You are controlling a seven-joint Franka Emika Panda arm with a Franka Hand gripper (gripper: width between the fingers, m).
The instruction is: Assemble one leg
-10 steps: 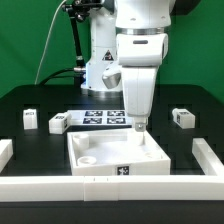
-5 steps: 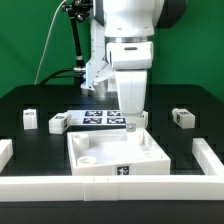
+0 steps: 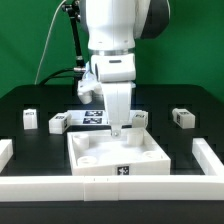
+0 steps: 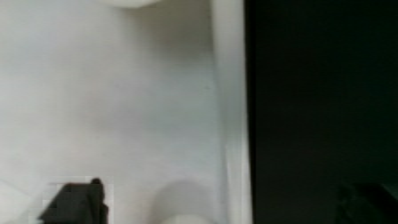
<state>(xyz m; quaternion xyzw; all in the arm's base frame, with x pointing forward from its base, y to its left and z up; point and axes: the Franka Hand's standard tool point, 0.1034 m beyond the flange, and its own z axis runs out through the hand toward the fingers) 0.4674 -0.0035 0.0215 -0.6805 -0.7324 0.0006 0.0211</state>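
Note:
The large white square panel [image 3: 130, 152] with round corner sockets lies on the black table. My gripper [image 3: 119, 131] hangs open and empty just above its back edge. In the wrist view the gripper [image 4: 217, 203] shows two dark fingertips [image 4: 71, 203] wide apart, with the panel's surface [image 4: 125, 110] and its edge below them. Several small white legs with marker tags stand behind the panel: one leg [image 3: 138, 118] close to my gripper on the exterior view's right, one [image 3: 182, 117] far right, and two on the left [image 3: 58, 122] [image 3: 30, 120].
The marker board [image 3: 97, 118] lies behind the panel, under the arm. White rails bound the table at the front [image 3: 60, 186], the exterior view's left [image 3: 5, 151] and right [image 3: 210, 156]. A black stand with cables [image 3: 76, 50] rises at the back.
The arm has moved toward the exterior view's left along the panel's back edge, away from the nearest leg. The gripper stays open and empty.

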